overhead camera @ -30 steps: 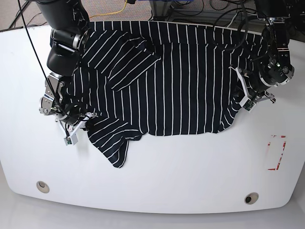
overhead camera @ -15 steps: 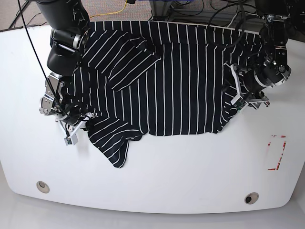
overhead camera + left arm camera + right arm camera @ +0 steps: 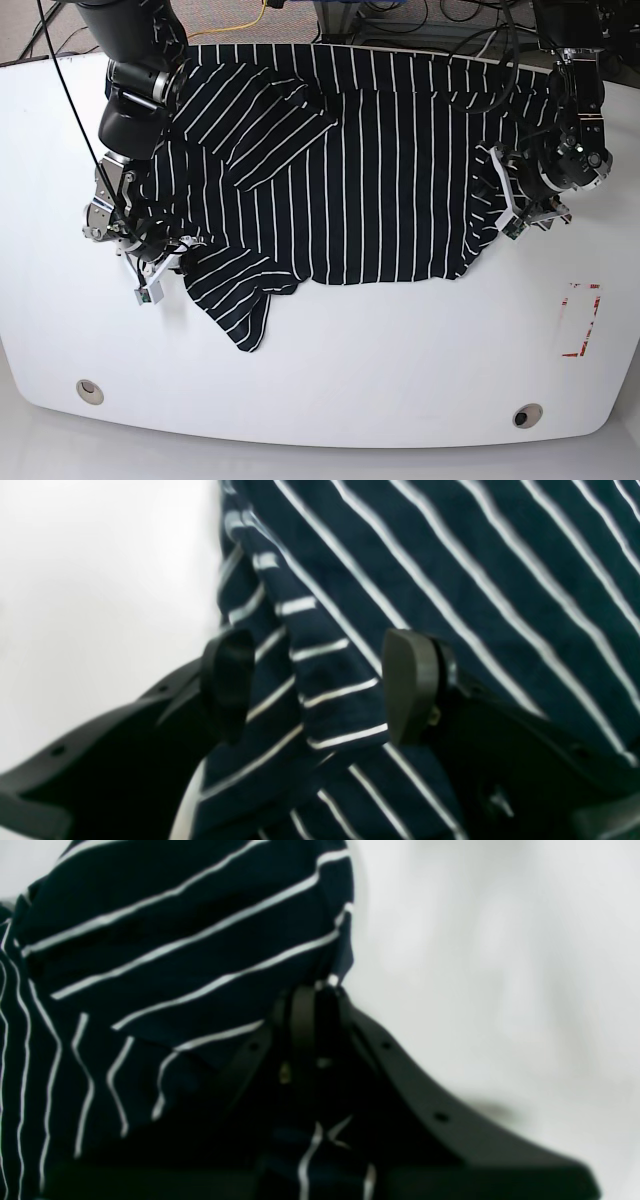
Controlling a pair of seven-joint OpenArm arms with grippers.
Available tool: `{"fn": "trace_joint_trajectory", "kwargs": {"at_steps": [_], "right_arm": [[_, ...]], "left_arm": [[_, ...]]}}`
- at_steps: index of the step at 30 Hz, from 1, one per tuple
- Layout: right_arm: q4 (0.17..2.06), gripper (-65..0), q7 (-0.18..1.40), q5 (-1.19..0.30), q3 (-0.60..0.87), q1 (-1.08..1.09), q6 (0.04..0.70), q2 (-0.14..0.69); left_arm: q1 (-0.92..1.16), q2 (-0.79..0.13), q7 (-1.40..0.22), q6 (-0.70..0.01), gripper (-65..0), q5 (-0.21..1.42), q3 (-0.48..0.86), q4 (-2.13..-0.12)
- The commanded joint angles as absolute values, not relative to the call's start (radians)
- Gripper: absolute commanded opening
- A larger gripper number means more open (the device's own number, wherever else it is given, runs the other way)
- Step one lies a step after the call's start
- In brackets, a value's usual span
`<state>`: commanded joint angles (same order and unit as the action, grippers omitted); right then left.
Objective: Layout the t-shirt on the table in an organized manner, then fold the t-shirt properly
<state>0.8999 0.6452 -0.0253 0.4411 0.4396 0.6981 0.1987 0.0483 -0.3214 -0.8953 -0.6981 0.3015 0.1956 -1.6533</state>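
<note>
Cloth this soft sags and drags: the t-shirt (image 3: 350, 160) lies rumpled across the desk (image 3: 330, 380). Right gripper (image 3: 310, 1005) pinches its edge; left gripper (image 3: 320, 685), apart, straddles a hem fold worth grasping.

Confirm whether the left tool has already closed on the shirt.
No. In the left wrist view the left tool stands open, a fold of the t-shirt lying between its pads.

T-shirt (image 3: 360, 160) spread over far half of table (image 3: 380, 360); right gripper (image 3: 165, 262) at its left edge, left gripper (image 3: 508, 205) at its right edge; red mark (image 3: 582, 320) near right; holes (image 3: 89, 390) along front.
</note>
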Motion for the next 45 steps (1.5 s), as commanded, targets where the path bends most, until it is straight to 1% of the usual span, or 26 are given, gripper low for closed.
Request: {"fn": "trace_joint_trajectory", "kwargs": {"at_steps": [3, 14, 16, 17, 18, 21, 22, 25, 27, 35, 40, 45], "right_arm": [[0.900, -60.1, 0.645, -0.025, 0.441, 0.440, 0.698, 0.199], [0.900, -60.1, 0.645, -0.025, 0.441, 0.440, 0.698, 0.199], [0.900, -60.1, 0.645, -0.025, 0.441, 0.440, 0.698, 0.199], [0.900, -60.1, 0.645, -0.025, 0.441, 0.440, 0.698, 0.199], [0.900, -60.1, 0.645, -0.025, 0.441, 0.440, 0.698, 0.199], [0.900, -60.1, 0.645, -0.025, 0.441, 0.440, 0.698, 0.199], [0.900, -60.1, 0.645, -0.025, 0.441, 0.440, 0.698, 0.199], [0.900, -60.1, 0.645, -0.025, 0.441, 0.440, 0.698, 0.199], [0.900, -60.1, 0.645, -0.025, 0.441, 0.440, 0.698, 0.199], [0.900, -60.1, 0.645, -0.025, 0.441, 0.440, 0.698, 0.199], [0.900, -60.1, 0.645, -0.025, 0.441, 0.440, 0.698, 0.199], [0.900, -60.4, 0.645, -0.025, 0.441, 0.440, 0.698, 0.199]], "left_arm": [[0.048, -0.312, -0.895, -0.698, -27.1, 0.302, 0.217, -1.620], [0.053, -0.308, -0.894, -0.698, -27.2, 0.302, 0.214, -1.555], [0.054, -0.308, -0.894, -0.698, -28.5, 0.300, 0.214, -1.550], [0.054, -0.308, -0.894, -0.698, -30.1, 0.300, 0.214, -1.549], [0.054, -0.308, -0.894, -0.698, -33.2, 0.300, 0.214, -1.547], [0.054, -0.308, -0.894, -0.698, -43.5, 0.295, 0.214, -1.543], [0.054, -0.308, -0.894, -0.698, -48.2, 0.295, 0.214, -1.543], [0.051, -0.308, -0.894, -0.698, -57.1, 0.295, 0.214, -1.534], [0.051, -0.309, -0.894, -0.698, -59.2, 0.295, 0.214, -1.531], [0.050, -0.312, -0.894, -0.698, -59.6, 0.297, 0.223, -1.598], [0.042, -0.315, -0.895, -0.698, -59.6, 0.294, 0.263, -1.638], [-0.031, -0.366, -0.897, -0.698, -59.6, 0.294, 0.265, -1.598]]}}
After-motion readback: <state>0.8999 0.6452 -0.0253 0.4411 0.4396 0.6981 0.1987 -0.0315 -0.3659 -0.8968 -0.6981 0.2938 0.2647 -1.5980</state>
